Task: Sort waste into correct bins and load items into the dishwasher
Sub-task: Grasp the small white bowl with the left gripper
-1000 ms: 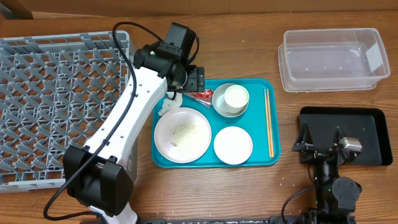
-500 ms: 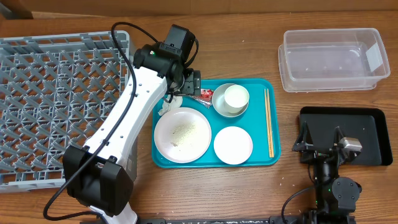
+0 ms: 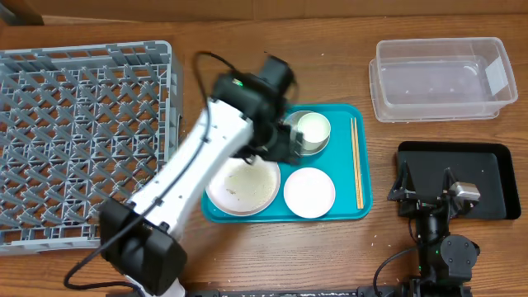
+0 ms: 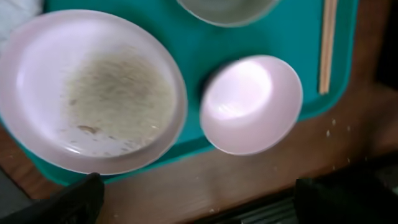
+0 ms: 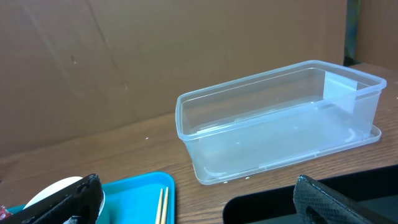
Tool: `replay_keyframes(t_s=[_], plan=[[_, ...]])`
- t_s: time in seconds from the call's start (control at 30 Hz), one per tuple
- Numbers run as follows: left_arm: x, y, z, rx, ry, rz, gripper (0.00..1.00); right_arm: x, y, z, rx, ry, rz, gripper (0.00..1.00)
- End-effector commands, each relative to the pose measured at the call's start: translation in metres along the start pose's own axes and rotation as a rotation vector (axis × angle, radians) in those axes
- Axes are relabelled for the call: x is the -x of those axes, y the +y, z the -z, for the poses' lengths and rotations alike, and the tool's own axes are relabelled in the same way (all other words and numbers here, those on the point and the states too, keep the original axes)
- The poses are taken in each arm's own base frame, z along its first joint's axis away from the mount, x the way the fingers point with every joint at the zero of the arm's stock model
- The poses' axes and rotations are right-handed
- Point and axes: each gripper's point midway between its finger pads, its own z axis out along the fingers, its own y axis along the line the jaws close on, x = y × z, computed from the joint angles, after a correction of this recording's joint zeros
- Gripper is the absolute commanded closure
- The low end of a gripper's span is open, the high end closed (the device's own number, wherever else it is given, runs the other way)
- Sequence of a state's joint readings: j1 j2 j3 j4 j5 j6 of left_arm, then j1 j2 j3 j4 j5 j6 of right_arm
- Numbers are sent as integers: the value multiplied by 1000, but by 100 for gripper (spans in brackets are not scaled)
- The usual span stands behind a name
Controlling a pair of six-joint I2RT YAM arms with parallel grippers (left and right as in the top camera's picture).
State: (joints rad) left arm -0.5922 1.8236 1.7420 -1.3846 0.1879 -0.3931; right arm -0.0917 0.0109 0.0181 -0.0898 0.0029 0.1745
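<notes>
The left jaws are wide open and empty above the big plate (image 4: 87, 90) and small dish (image 4: 252, 102) by the edge of the teal tray (image 4: 298, 31), and the right jaws are wide open and empty too.

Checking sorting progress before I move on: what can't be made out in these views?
Napkin: only a white sliver at the left wrist view's corner; overhead, the blurred left arm covers it and any red wrapper.
Metal bowl: left wrist view, cut by the top edge.
Black tray: overhead, the right arm hides part of it.
</notes>
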Motion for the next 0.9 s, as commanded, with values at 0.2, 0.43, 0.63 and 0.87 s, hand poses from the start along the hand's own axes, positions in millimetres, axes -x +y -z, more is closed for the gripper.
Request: replay_keyframes(t_s=[0.2,0.43,0.63,0.87], plan=[[-27,-67,-22,10,-49,-94,27,-1,-1,0,1,-4,8,0],[-36,-93,-63,-31,-78,-114,27,-1,-1,0,1,-4,8,0],[-46,-108,-95,-44,-122,-186,28,-1,-1,0,1,-4,8,0],[-48,-95,-122,0,-157,-211,38,-1,-1,0,1,-4,8,0]])
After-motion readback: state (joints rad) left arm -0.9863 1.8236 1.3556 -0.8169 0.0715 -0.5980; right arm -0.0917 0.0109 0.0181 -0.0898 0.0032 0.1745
